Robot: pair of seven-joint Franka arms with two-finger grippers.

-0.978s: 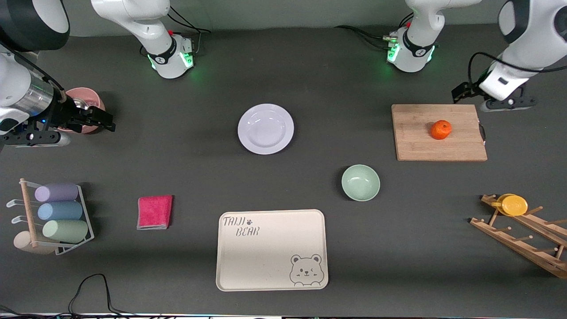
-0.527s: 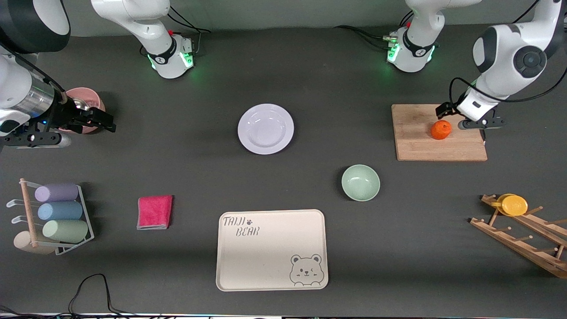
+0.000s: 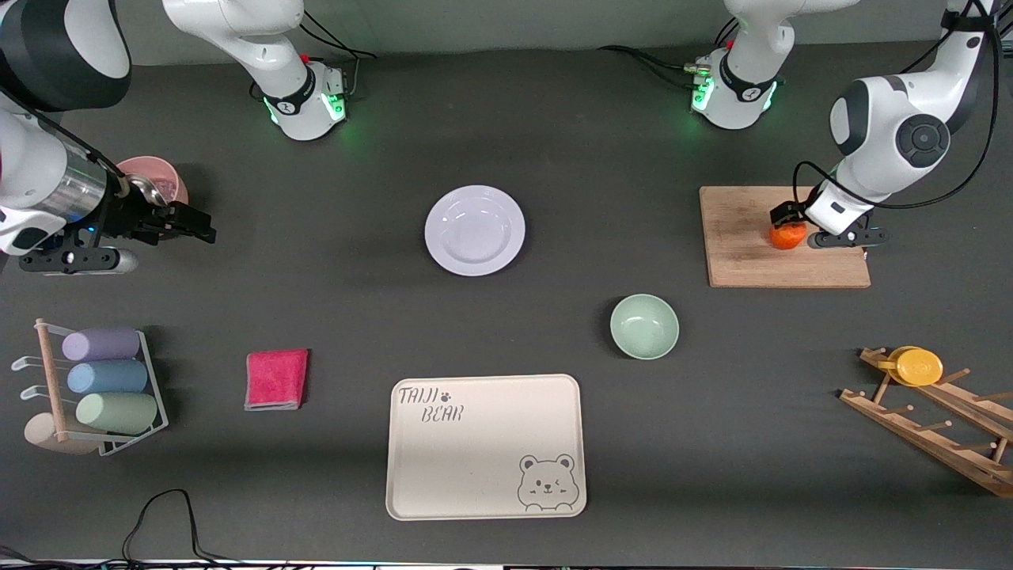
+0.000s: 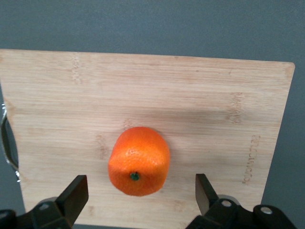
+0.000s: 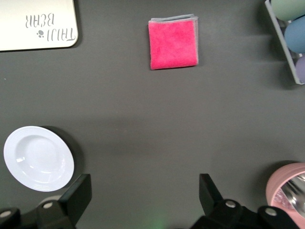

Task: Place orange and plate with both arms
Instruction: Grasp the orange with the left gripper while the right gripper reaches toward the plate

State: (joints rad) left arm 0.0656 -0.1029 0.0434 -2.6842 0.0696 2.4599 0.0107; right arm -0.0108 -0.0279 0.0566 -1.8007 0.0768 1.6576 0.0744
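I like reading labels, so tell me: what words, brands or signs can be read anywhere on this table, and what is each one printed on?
"TAIJI BEAR", with a paw print and a bear's face: on the cream tray.
Faint mark burned into the wooden cutting board: too faint to read.
Small round logos on the two arm bases: too small to read.

Dark grey table (image 3: 554,158) carries: white plate (image 3: 475,230) at centre; mint-green bowl (image 3: 644,326) nearer the camera; cream bear tray (image 3: 485,446) nearest; folded pink cloth (image 3: 276,379); wooden cutting board (image 3: 760,257) and wooden peg rack (image 3: 934,423) toward the left arm's end; pink bowl (image 3: 154,176) and wire cup rack (image 3: 95,392) toward the right arm's end.
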